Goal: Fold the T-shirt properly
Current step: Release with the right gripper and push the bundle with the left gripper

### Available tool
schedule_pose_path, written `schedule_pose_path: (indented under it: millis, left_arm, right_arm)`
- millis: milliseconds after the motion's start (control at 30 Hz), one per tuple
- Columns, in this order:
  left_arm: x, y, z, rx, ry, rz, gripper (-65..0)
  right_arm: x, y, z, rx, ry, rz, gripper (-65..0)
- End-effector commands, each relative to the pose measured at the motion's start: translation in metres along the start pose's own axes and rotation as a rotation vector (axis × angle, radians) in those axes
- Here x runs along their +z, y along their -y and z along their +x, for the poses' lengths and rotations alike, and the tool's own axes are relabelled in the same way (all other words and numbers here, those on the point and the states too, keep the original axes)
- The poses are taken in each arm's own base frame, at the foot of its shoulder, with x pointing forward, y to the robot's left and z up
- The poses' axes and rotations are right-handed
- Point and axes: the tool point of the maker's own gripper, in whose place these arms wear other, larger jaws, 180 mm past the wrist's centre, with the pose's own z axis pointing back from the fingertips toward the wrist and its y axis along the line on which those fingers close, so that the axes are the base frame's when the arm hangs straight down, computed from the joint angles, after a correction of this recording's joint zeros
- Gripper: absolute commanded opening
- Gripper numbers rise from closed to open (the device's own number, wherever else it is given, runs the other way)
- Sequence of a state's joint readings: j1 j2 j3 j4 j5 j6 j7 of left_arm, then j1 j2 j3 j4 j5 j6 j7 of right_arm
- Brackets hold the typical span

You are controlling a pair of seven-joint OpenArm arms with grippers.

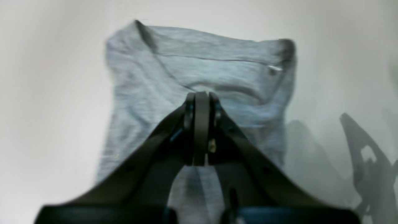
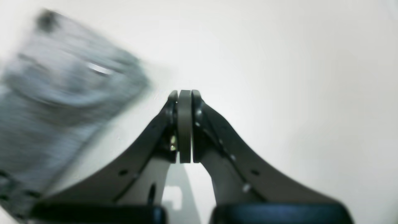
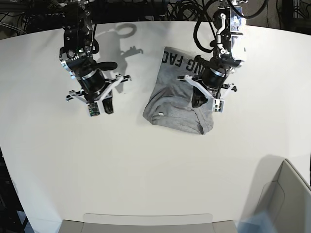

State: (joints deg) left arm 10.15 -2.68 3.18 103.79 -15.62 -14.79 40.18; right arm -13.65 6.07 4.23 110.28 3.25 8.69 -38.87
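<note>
T-shirt (image 3: 177,104) on the white tabletop (image 3: 146,184), bunched into a rough block, lettered end toward the far edge, long axis running far-to-near. Left claw (image 3: 198,100) directly above its right side, jaws pressed together, no cloth visibly pinched. Right claw (image 3: 107,105) also closed, empty, well apart over bare tabletop, shirt lying off to its side. Left arm clearly nearer. Grey bin corner (image 3: 286,194) at the near edge; contents not visible.

The right wrist view smears the T-shirt (image 2: 62,93) into grey blur, cut by the left edge. In the base view, the left hand (image 3: 198,101) hides part of its black lettering.
</note>
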Motion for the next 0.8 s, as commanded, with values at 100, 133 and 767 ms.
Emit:
schedule_pose_path:
  millis: [100,133,767]
  left_arm:
    - [-0.012,0.01,0.002,-0.002,0.018,-0.036,-65.0]
    - [-0.016,0.011,0.004,-0.003,0.019,-0.041,-65.0]
    - [-0.024,-0.127,-0.038,-0.026,-0.087,0.208,-65.0]
  right_arm:
    - [0.01,-0.002,-0.017,0.017,-0.027,0.018,-65.0]
    - [0.012,-0.004,-0.023,0.013,-0.041,0.022,-65.0]
    - [0.021,-0.008,-0.046,0.011,-0.095,0.031,-65.0]
